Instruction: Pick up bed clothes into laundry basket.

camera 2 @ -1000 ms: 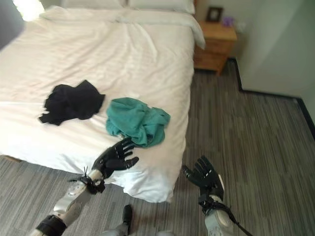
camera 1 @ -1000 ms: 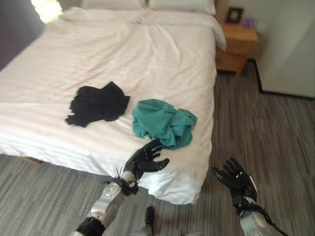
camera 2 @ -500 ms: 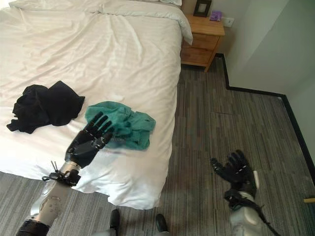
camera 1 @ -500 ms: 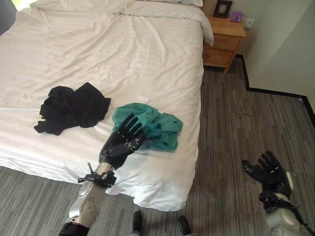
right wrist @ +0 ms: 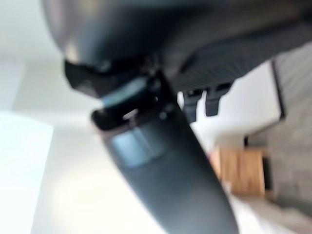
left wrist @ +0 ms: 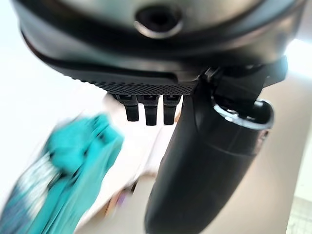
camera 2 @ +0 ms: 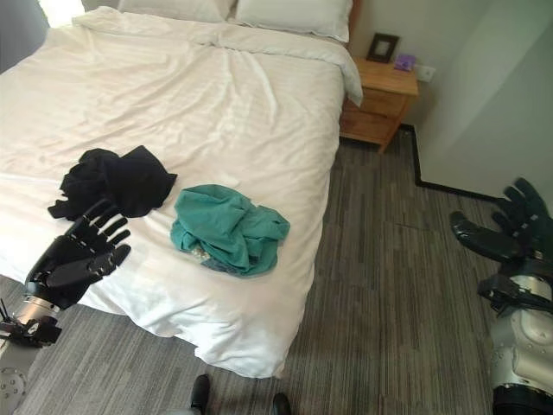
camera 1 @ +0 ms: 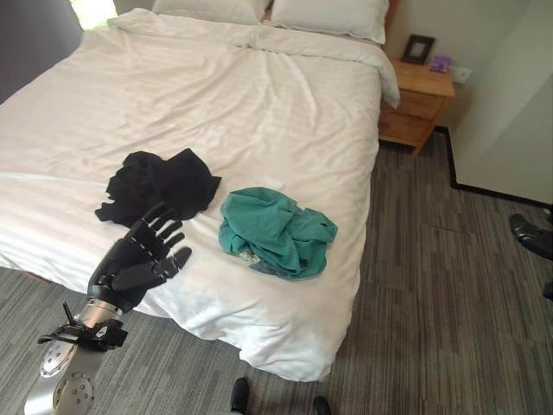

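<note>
Bed clothes sit on the white bed (camera 1: pixel 259 104): teal garment (camera 1: pixel 275 232) crumpled near the foot-end edge, black garment (camera 1: pixel 160 183) bunched just beside it, toward the robot's left. No laundry basket seen, nothing picked up.

Left eye view: left robot hand (camera 1: pixel 136 259) hovers over the near mattress edge, fingers spread and straight, holding nothing, close to the black garment, apart from the teal one. Striped white sheet, soft and wrinkled, two pillows (camera 1: pixel 268 10) at the head. Wooden nightstand (camera 1: pixel 416 102) beside the bed, grey striped carpet (camera 1: pixel 432 285).

Right eye view: right robot hand (camera 2: pixel 505 229) out over the carpet, well apart from the bed, fingers extended, empty. Teal cloth looks thin, limp, folds piled on each other; black one denser, matte.

Left wrist view: fingers (left wrist: pixel 148 107) straight, thumb standing out, teal cloth past them, blurred.

Right wrist view: fingertips (right wrist: pixel 204 100) straight, nightstand beyond, nothing held.

Risks, judged: limp cloth could slip from a shallow pinch and trail or drop on the carpet; a deep grab could catch the sheet with it; garments lie close, so one pull may drag both; basket location unknown, so the carry path is unclear.
</note>
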